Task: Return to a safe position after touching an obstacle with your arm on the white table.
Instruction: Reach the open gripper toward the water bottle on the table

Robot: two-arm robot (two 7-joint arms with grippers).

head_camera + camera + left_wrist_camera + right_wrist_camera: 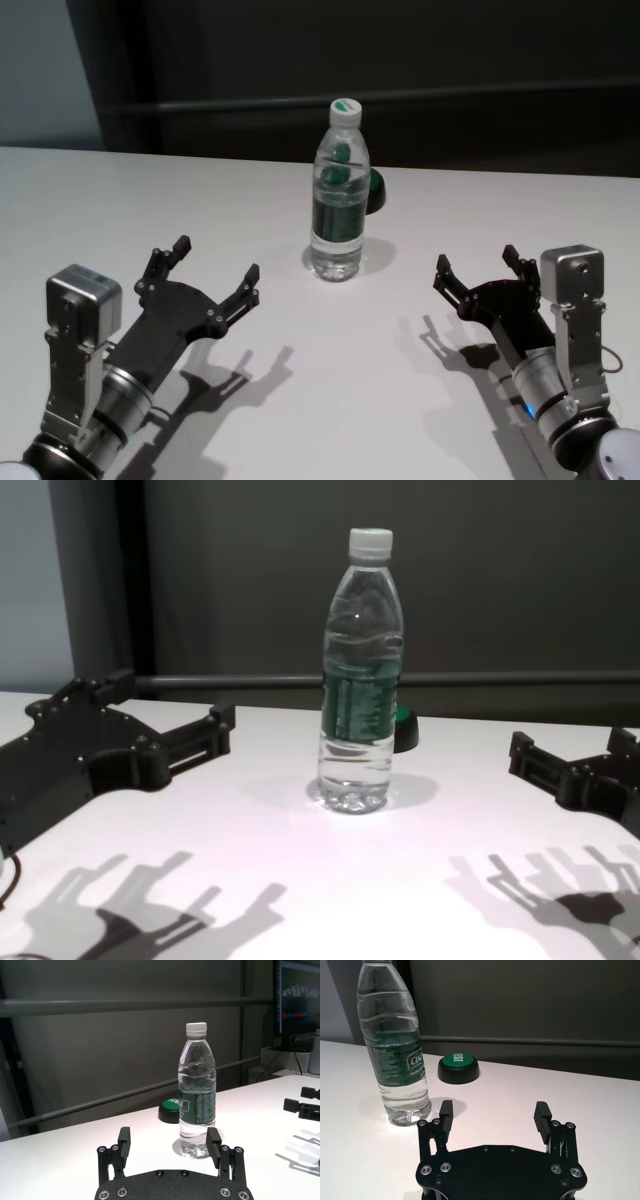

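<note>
The obstacle, a tall clear water bottle [340,190] with a white cap and dark green label, stands upright at the middle of the white table [330,390]. It also shows in the chest view [360,680] and both wrist views [197,1095] [397,1050]. My left gripper [215,258] is open and empty, low over the table, near and left of the bottle and apart from it. My right gripper [476,258] is open and empty, near and right of the bottle, also apart from it.
A small black puck with a green top [374,192] sits just behind the bottle on its right. The table's far edge [500,168] runs behind it, with a dark wall and a horizontal rail [500,678] beyond.
</note>
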